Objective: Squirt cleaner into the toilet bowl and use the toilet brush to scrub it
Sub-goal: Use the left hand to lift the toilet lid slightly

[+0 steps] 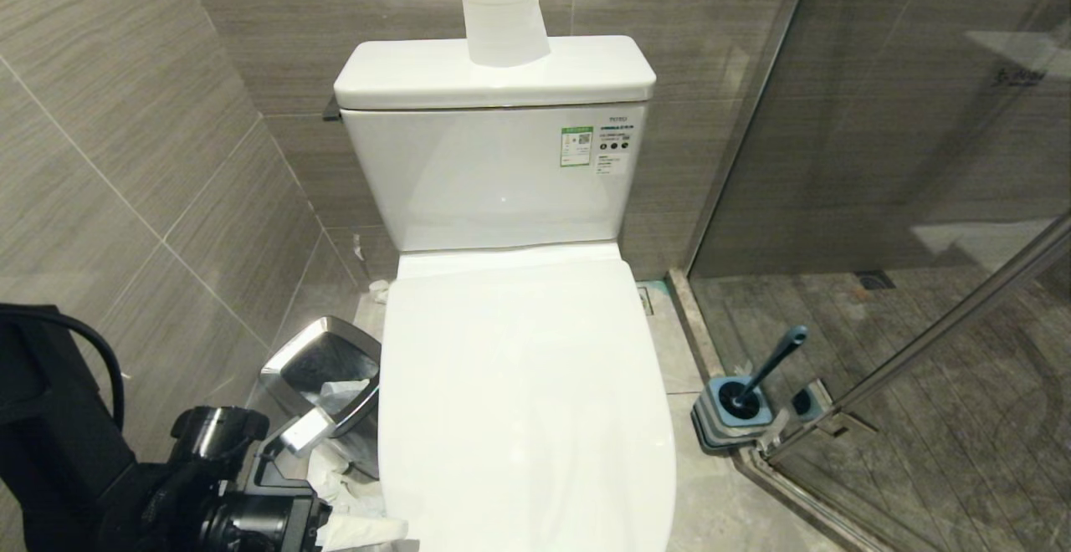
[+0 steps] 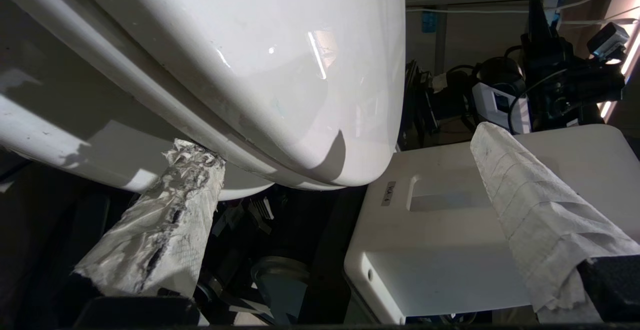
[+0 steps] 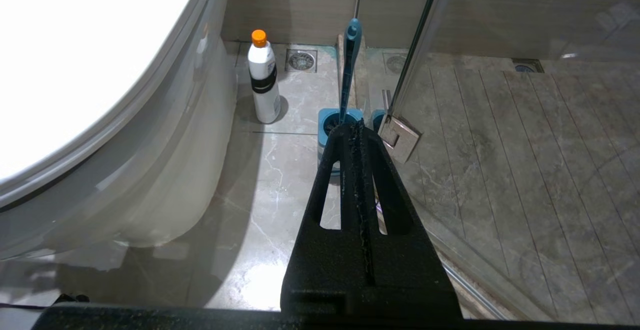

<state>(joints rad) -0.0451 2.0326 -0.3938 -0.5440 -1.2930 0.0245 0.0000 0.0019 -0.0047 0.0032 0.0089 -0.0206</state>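
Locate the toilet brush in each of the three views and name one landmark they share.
Head view: the toilet brush stands in its holder on the floor right of the toilet bowl, by the glass door.
Left wrist view: not in it.
Right wrist view: upper centre, just beyond the shut right gripper.
Shared landmark: the toilet bowl, whose closed lid shows in all three.

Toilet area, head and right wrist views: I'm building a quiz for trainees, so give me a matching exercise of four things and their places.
1 paper roll
2 cleaner bottle
3 toilet brush
4 bin

A on the floor between the toilet and the brush
B by the glass shower door
C on the tank lid
D left of the toilet

Pairs: 1-C, 2-A, 3-B, 4-D
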